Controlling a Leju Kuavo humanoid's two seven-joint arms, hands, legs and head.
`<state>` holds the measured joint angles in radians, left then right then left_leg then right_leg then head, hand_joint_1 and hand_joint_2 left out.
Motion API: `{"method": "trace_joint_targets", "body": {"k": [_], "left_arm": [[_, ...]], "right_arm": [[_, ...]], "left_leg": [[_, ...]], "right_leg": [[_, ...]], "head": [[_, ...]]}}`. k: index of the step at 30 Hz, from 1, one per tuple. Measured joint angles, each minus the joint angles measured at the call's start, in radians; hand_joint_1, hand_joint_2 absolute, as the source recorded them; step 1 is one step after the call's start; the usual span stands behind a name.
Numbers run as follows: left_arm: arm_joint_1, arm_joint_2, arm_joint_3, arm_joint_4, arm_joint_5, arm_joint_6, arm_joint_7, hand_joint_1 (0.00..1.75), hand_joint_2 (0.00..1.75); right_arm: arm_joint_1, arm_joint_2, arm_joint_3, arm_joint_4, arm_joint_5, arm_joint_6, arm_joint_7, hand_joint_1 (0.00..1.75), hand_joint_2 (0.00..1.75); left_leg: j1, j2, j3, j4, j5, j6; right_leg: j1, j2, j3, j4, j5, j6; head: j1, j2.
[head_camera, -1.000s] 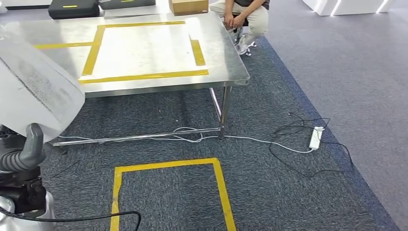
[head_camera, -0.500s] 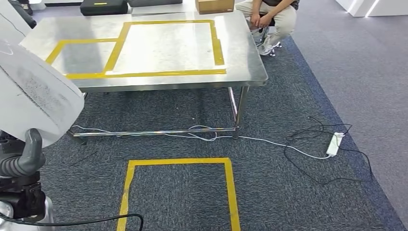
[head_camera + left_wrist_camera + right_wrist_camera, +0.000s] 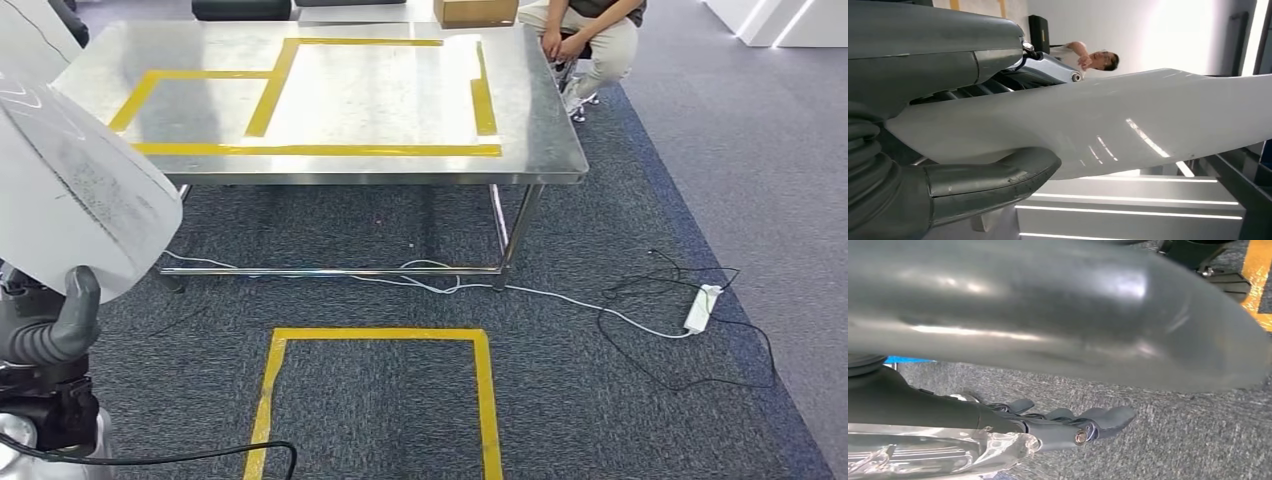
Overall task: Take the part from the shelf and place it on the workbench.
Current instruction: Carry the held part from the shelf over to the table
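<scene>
One left hand (image 3: 45, 330) grips the part (image 3: 75, 200), its top cut off.

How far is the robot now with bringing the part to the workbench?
Done: the white part is off the shelf and carried.
In hand: the left hand grips the part, its thumb curled around the edge. The right hand hangs over the carpet, holding nothing.
Left: the workbench stands ahead, its yellow-taped area bare. The part has yet to reach the workbench and be set down.
</scene>
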<state>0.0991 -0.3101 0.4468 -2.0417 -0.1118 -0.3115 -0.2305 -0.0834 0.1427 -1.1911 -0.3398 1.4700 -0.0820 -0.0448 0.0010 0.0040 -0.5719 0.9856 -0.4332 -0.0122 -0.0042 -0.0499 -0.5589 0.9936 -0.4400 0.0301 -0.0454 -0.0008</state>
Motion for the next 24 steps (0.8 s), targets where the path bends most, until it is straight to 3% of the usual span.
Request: {"method": "trace_joint_targets", "body": {"k": [1, 3, 7, 9, 11, 12, 13, 14, 16, 17, 19, 20, 22, 24], "left_arm": [[0.000, 0.000, 0.001, 0.000, -0.007, 0.001, -0.007, 1.75, 1.75], [0.000, 0.000, 0.004, 0.000, -0.006, -0.004, -0.014, 1.75, 1.75], [0.001, -0.001, 0.010, -0.001, 0.036, -0.029, -0.017, 1.75, 1.75], [0.000, -0.002, 0.013, -0.001, 0.044, -0.034, -0.020, 1.75, 1.75], [0.000, -0.003, 0.017, -0.001, 0.047, -0.036, -0.021, 1.75, 1.75], [0.001, -0.003, 0.019, -0.001, 0.047, -0.037, -0.021, 1.75, 1.75], [0.001, -0.004, 0.021, 0.000, 0.047, -0.037, -0.021, 1.75, 1.75], [0.001, -0.004, 0.023, 0.000, 0.048, -0.037, -0.021, 1.75, 1.75], [0.002, -0.004, 0.026, 0.000, 0.047, -0.036, -0.021, 1.75, 1.75], [0.001, -0.004, 0.027, -0.001, 0.046, -0.034, -0.021, 1.75, 1.75], [0.001, -0.004, 0.028, -0.002, 0.044, -0.026, -0.022, 1.75, 1.75], [0.001, -0.003, 0.028, -0.002, 0.045, -0.022, -0.022, 1.75, 1.75], [0.001, -0.003, 0.029, -0.002, 0.049, -0.019, -0.022, 1.75, 1.75], [0.000, -0.002, 0.029, -0.002, 0.056, -0.020, -0.022, 1.75, 1.75]], "right_arm": [[0.001, 0.000, 0.000, 0.000, 0.003, 0.002, 0.001, 0.00, 0.00], [0.002, 0.002, 0.000, 0.000, 0.013, -0.004, 0.004, 0.00, 0.00], [-0.001, 0.005, 0.001, 0.000, 0.029, -0.028, 0.004, 0.00, 0.00], [-0.001, 0.004, 0.002, 0.000, 0.032, -0.031, -0.003, 0.00, 0.00], [0.001, 0.004, 0.002, 0.000, 0.033, -0.031, -0.008, 0.00, 0.00], [0.003, 0.005, 0.002, 0.001, 0.034, -0.031, -0.009, 0.00, 0.00], [0.005, 0.005, 0.002, 0.001, 0.034, -0.031, -0.010, 0.00, 0.00], [0.007, 0.005, 0.001, 0.001, 0.034, -0.031, -0.010, 0.00, 0.00], [0.007, 0.007, 0.001, 0.002, 0.034, -0.031, -0.012, 0.00, 0.00], [0.007, 0.010, 0.001, 0.003, 0.034, -0.029, -0.014, 0.00, 0.00], [0.005, 0.016, 0.001, 0.005, 0.034, -0.021, -0.016, 0.00, 0.00], [0.005, 0.017, 0.001, 0.006, 0.033, -0.013, -0.018, 0.00, 0.00], [0.007, 0.019, 0.001, 0.006, 0.032, 0.002, -0.023, 0.00, 0.00], [0.008, 0.021, 0.001, 0.006, 0.029, 0.010, -0.025, 0.00, 0.00]], "left_leg": [[-0.001, 0.000, -0.001, 0.000, 0.000, 0.002], [-0.001, 0.000, -0.001, 0.001, 0.000, 0.002], [0.001, -0.002, 0.013, -0.031, 0.007, 0.026], [0.008, -0.004, 0.030, -0.056, 0.022, 0.030], [0.010, -0.007, 0.033, -0.060, 0.023, 0.029], [0.010, -0.010, 0.033, -0.059, 0.022, 0.026], [0.013, -0.014, 0.033, -0.057, 0.019, 0.021], [0.017, -0.018, 0.034, -0.053, 0.015, 0.013], [0.026, -0.024, 0.036, -0.038, -0.001, -0.007], [0.029, -0.026, 0.034, -0.026, -0.013, -0.019], [0.028, -0.029, 0.032, -0.012, -0.030, -0.033], [0.028, -0.030, 0.033, -0.011, -0.035, -0.037], [0.032, -0.026, 0.038, -0.011, -0.040, -0.040], [0.033, -0.018, 0.005, 0.057, -0.067, -0.042]], "right_leg": [[-0.001, 0.000, 0.002, -0.003, 0.003, 0.011], [-0.002, 0.001, 0.002, -0.003, 0.003, 0.016], [-0.006, 0.004, 0.007, -0.016, 0.005, 0.037], [-0.007, 0.027, -0.022, 0.046, -0.032, 0.040], [-0.010, 0.044, -0.086, 0.174, -0.091, 0.043], [-0.013, 0.046, -0.115, 0.227, -0.108, 0.045], [-0.016, 0.047, -0.130, 0.250, -0.107, 0.049], [-0.021, 0.047, -0.126, 0.234, -0.087, 0.055], [-0.034, 0.049, -0.071, 0.121, -0.026, 0.072], [-0.040, 0.055, -0.043, 0.069, -0.010, 0.073], [-0.043, 0.064, -0.021, 0.033, -0.016, 0.058], [-0.041, 0.066, -0.021, 0.038, -0.023, 0.041], [-0.037, 0.064, -0.017, 0.042, -0.031, 0.021], [-0.034, 0.062, -0.003, 0.039, -0.040, 0.005]], "head": [[0.000, 0.000], [0.000, 0.000], [0.000, 0.000], [0.005, 0.000], [0.010, 0.000], [0.010, 0.000], [0.010, 0.000], [0.010, 0.000], [0.011, 0.000], [0.014, 0.000], [0.015, 0.000], [0.014, 0.000], [0.009, 0.000], [0.005, 0.000]]}}
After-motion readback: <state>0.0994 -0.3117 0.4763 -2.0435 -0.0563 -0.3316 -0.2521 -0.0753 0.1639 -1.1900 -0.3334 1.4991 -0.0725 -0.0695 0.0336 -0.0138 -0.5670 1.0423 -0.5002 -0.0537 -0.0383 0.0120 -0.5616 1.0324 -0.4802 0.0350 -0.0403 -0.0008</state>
